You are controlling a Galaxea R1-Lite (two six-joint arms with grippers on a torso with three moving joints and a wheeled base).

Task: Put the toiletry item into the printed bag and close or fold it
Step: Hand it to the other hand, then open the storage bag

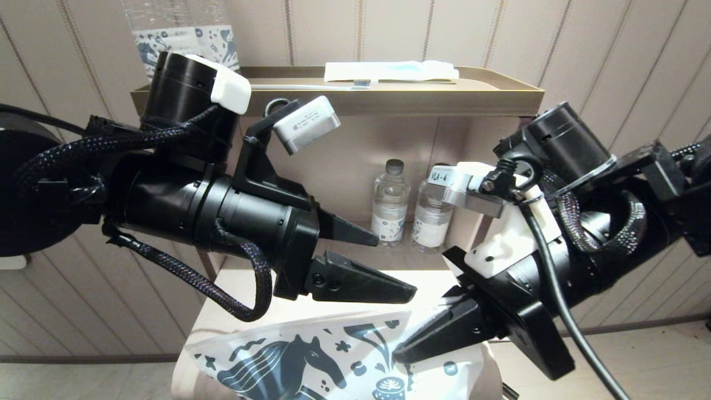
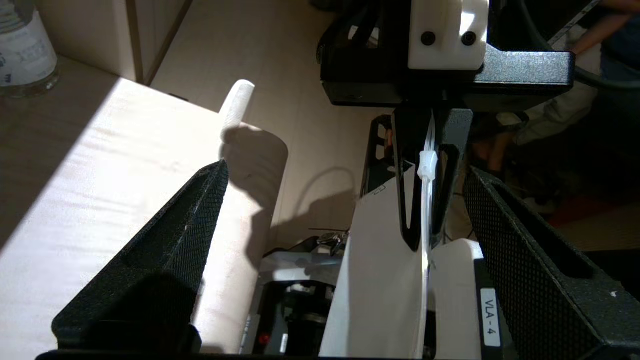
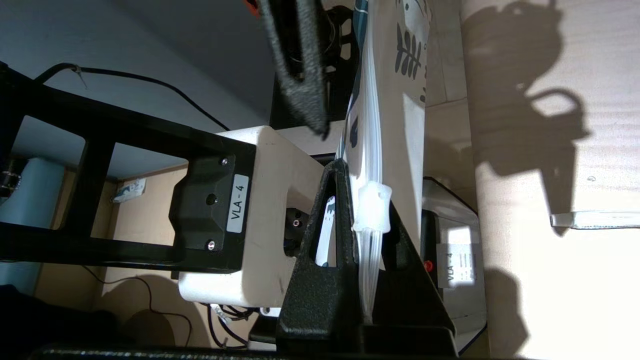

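The printed bag (image 1: 311,361), white with a dark blue horse and cup, hangs over the front of the pale table (image 1: 427,278). My right gripper (image 1: 402,350) is shut on the bag's zip strip, right by the white slider (image 3: 372,207). My left gripper (image 1: 395,265) hovers just above the bag, open and empty, pointing at the right gripper (image 2: 425,235). The toiletry item (image 2: 236,107), a narrow white stick with a rounded tip, lies on the table beyond the left fingertip (image 2: 217,172). It also shows in the right wrist view (image 3: 595,219). It is hidden in the head view.
A tan tray (image 1: 500,83) on the shelf top carries a toothbrush (image 1: 311,86) and a white packet (image 1: 389,71) with a light-blue band. Two small water bottles (image 1: 390,203) stand in the niche behind the table. Larger bottles (image 1: 183,39) stand at the back left. Part of a person (image 2: 595,35) shows beyond the table.
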